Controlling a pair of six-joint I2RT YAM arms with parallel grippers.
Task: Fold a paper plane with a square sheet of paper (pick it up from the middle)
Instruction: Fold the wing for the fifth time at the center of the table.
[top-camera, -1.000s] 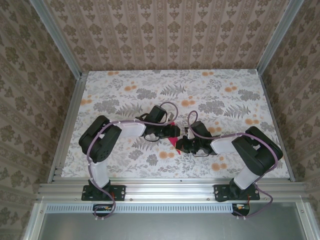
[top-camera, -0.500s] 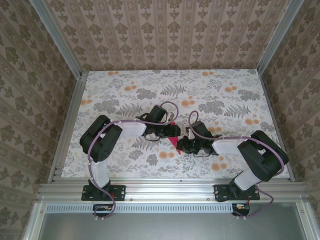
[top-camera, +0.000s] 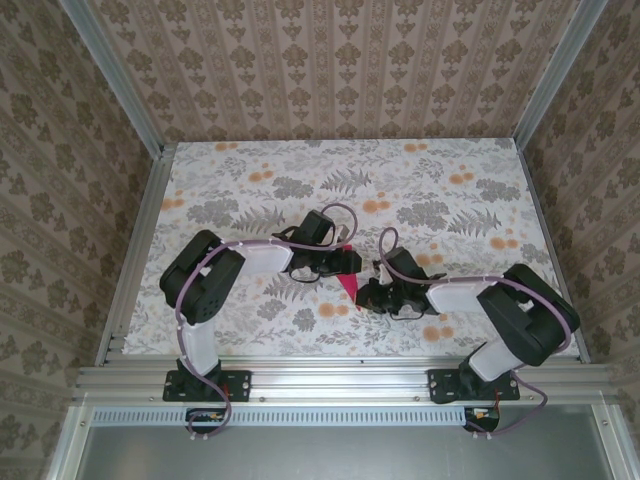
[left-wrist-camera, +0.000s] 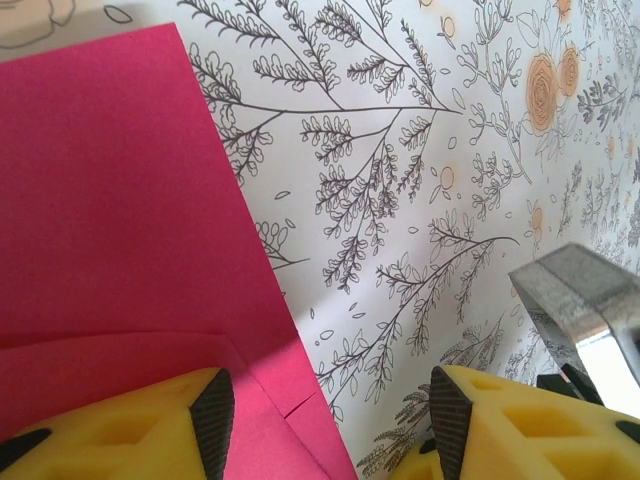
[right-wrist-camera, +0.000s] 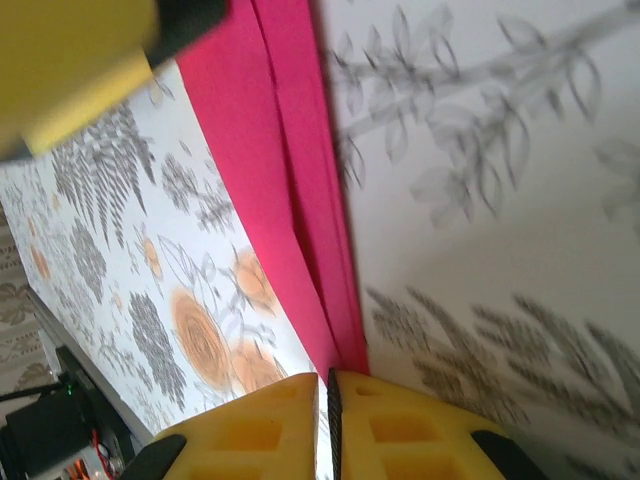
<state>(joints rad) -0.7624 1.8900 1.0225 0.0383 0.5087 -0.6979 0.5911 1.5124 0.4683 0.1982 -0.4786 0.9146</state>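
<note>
1. The desk (top-camera: 250, 180) carries the work. I keep the paper low against it so each crease has a hard surface under it.
2. The paper (top-camera: 347, 283) lies mid-desk between my two grippers. It is already folded into a long narrow strip with layers overlapping along its length (seen close up (right-wrist-camera: 270, 180), and broad and flat under my left wrist (left-wrist-camera: 120, 200)).
3. My left gripper (top-camera: 345, 262) stands spread (left-wrist-camera: 325, 420), with one finger over the paper's folded edge and the other over bare desk. I judge that it is weighting the sheet down so that it cannot slide or spring open.
4. My right gripper (top-camera: 362, 292) is pressed together (right-wrist-camera: 325, 400) on the paper's narrow end. The strip runs straight into the seam between the fingers, probably to sharpen or hold that crease.
5. Compared with a second ago, my right arm (top-camera: 500, 300) has swung its elbow outward and nearer the desk's front edge. The red patch seen from above is still a small triangle, and my left arm has barely shifted.
</note>
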